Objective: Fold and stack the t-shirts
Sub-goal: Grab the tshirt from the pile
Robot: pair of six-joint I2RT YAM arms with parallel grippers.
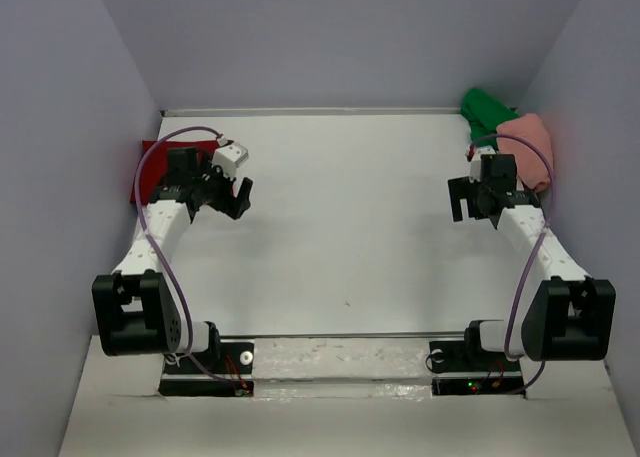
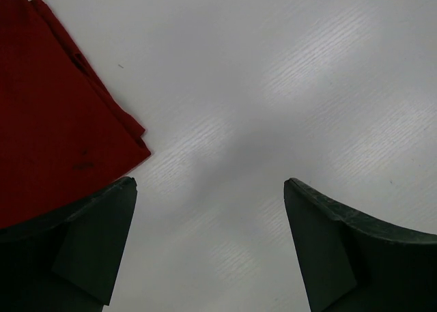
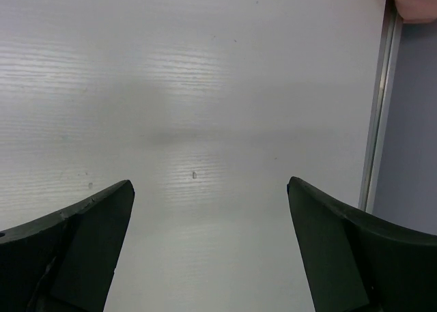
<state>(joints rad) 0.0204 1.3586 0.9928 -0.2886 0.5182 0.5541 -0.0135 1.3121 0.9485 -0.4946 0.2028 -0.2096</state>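
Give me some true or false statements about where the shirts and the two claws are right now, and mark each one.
1. The left claw is shut on the red shirt. False: it is open and empty, and the shirt lies flat on the table.
2. The green shirt and the pink shirt lie bunched together at the far right corner. True.
3. The right claw is open with nothing between its fingers. True.
4. All three shirts sit in one stack. False: the red shirt lies alone at the left edge, far from the other two.
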